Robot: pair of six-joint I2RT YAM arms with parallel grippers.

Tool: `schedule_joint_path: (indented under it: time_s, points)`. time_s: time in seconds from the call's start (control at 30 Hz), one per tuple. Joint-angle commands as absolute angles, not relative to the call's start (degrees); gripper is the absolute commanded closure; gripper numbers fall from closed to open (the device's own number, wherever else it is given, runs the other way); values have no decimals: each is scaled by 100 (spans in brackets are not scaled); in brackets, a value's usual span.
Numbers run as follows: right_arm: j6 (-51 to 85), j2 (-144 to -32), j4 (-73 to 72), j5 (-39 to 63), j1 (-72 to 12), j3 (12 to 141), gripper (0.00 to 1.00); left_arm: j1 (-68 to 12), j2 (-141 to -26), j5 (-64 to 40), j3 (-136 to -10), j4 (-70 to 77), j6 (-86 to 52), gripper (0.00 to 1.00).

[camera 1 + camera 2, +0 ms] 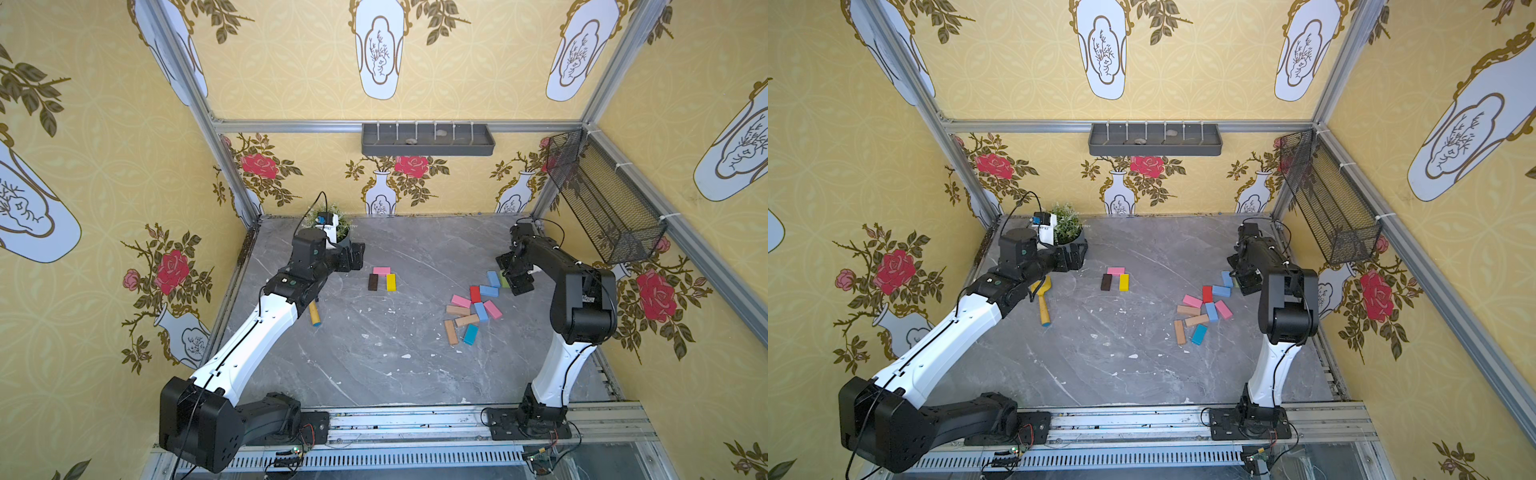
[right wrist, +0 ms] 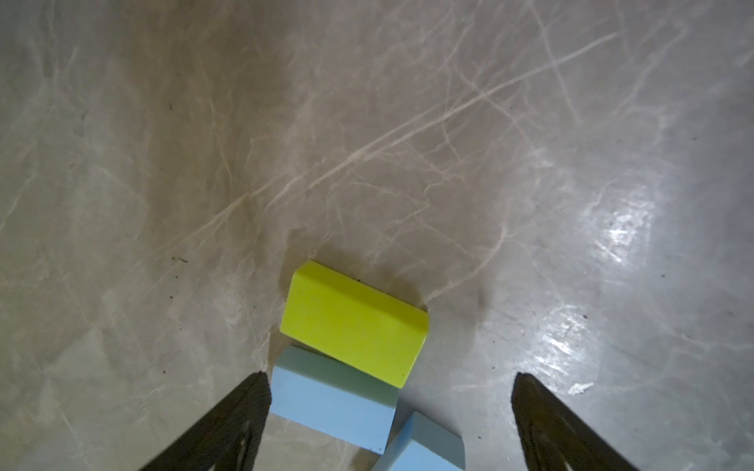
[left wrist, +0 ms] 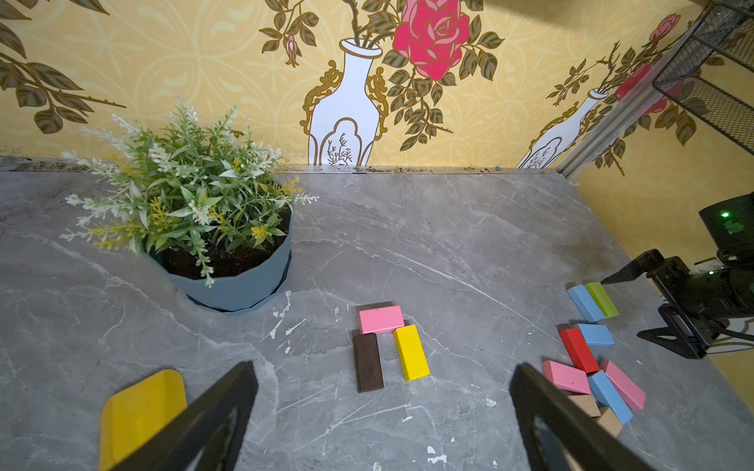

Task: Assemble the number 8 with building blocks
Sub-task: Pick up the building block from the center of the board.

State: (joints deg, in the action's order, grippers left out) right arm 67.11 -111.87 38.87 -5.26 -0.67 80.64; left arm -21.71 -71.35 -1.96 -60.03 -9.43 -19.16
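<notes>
Three building blocks form a small group in mid-table: a pink block (image 1: 381, 270) lies crosswise above a dark brown block (image 1: 373, 282) and a yellow block (image 1: 391, 282), seen also in the left wrist view as pink (image 3: 381, 319), brown (image 3: 368, 362) and yellow (image 3: 411, 352). To the right, several loose blocks (image 1: 475, 309) in pink, red, blue, tan and teal lie scattered. My left gripper (image 1: 353, 257) (image 3: 383, 367) hovers open left of the trio, holding nothing. My right gripper (image 1: 513, 276) (image 2: 390, 375) stands open over a green block (image 2: 353, 322) and a blue block (image 2: 332, 401).
A potted plant (image 1: 334, 226) stands at the back left, just behind my left gripper. A yellow scoop (image 1: 1043, 286) with a blue end (image 1: 314, 313) on its handle lies under my left arm. A wire basket (image 1: 602, 199) hangs on the right wall.
</notes>
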Motion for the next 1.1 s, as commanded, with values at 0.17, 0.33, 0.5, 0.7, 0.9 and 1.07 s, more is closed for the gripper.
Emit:
schedule_joint_path:
  time_s: [0.17,0.33,0.5,0.7,0.9,1.07]
  points:
    - [6730,-11497,3935,-448,-40,8359,6,-2170,-7181,-242,-5986,-760,-1912,0]
    - [6724,-11680,4077,-448,-27,8562,8,-2166,-7198,-250,-5994,-758,-1907,0]
    - [6697,-11866,4210,-431,-26,8729,10,-2166,-7216,-240,-5994,-763,-1908,0]
    - [6658,-12069,4401,-432,-31,8954,14,-2169,-7222,-211,-5994,-770,-1898,0]
    - [6612,-12242,4572,-457,-27,9134,20,-2166,-7233,-193,-5993,-772,-1881,0]
    - [6565,-12344,4684,-453,-27,9253,26,-2169,-7233,-194,-5992,-769,-1883,0]
